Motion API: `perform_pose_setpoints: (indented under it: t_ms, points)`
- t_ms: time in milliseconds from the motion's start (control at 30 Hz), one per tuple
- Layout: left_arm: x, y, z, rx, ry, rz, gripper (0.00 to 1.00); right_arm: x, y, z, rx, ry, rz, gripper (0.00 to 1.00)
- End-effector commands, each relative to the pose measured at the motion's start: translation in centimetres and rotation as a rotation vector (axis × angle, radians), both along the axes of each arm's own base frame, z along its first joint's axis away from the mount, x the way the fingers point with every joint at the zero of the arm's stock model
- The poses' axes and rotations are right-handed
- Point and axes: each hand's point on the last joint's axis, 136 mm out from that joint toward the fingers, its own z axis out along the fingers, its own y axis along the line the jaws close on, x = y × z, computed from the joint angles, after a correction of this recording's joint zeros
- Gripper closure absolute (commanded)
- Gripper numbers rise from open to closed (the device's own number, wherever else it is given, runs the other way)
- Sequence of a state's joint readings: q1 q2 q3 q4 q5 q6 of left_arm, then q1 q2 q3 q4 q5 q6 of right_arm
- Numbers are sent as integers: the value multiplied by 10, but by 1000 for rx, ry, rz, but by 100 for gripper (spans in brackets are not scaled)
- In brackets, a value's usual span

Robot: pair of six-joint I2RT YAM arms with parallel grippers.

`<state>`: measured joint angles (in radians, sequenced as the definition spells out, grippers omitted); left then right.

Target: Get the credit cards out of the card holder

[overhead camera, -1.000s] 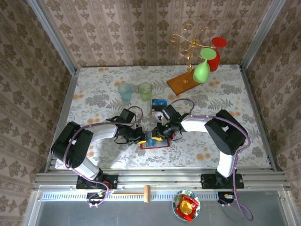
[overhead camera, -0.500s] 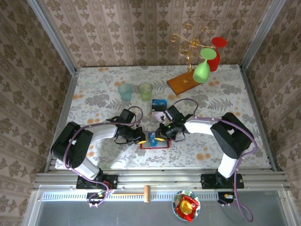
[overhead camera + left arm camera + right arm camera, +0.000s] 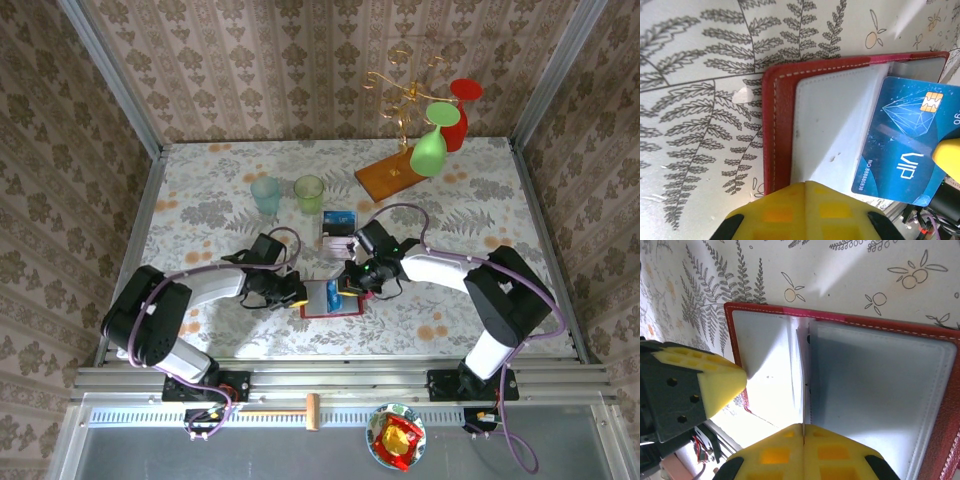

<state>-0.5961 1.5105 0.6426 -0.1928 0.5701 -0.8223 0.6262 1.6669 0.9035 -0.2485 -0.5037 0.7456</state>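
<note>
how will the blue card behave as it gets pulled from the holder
Probably stiff: the blue card juts flat from the sleeve. Its glossy face looks slippery, so it may slide in the pinch of the right gripper. The thin holder would likely drag along unless the left gripper pins it.

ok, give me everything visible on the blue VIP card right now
The blue card is thin, glossy plastic with a pale gem line drawing, a gold chip near one corner, white "VIP" lettering and a printed number along one long edge. It lies at a slant over the clear sleeve of the open red card holder; whether a corner is inside the sleeve is unclear. The right claw is shut on it, where it shows edge-on. The left claw pinches the holder at its left edge.
</note>
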Motion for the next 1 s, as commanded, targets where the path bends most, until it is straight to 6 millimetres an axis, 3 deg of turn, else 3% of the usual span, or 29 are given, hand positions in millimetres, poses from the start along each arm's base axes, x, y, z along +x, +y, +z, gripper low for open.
perform_pose_setpoints:
  t_ms: [0, 300, 500, 733, 967]
  points:
    - [5, 0, 13, -2, -24, 10, 91, 4, -7, 15, -39, -57, 55, 97]
    - [14, 2, 21, -22, -50, 17, 89, 10, -12, 48, -95, -203, 242, 100]
    - [19, 7, 24, -36, -71, 34, 89, 11, -30, 60, -250, -368, 584, 100]
    - [23, 9, 30, -47, -77, 22, 89, 9, -39, 74, -308, -513, 992, 100]
    - [26, 13, 40, -50, -90, 22, 88, 31, -54, 75, -446, -515, 1177, 100]
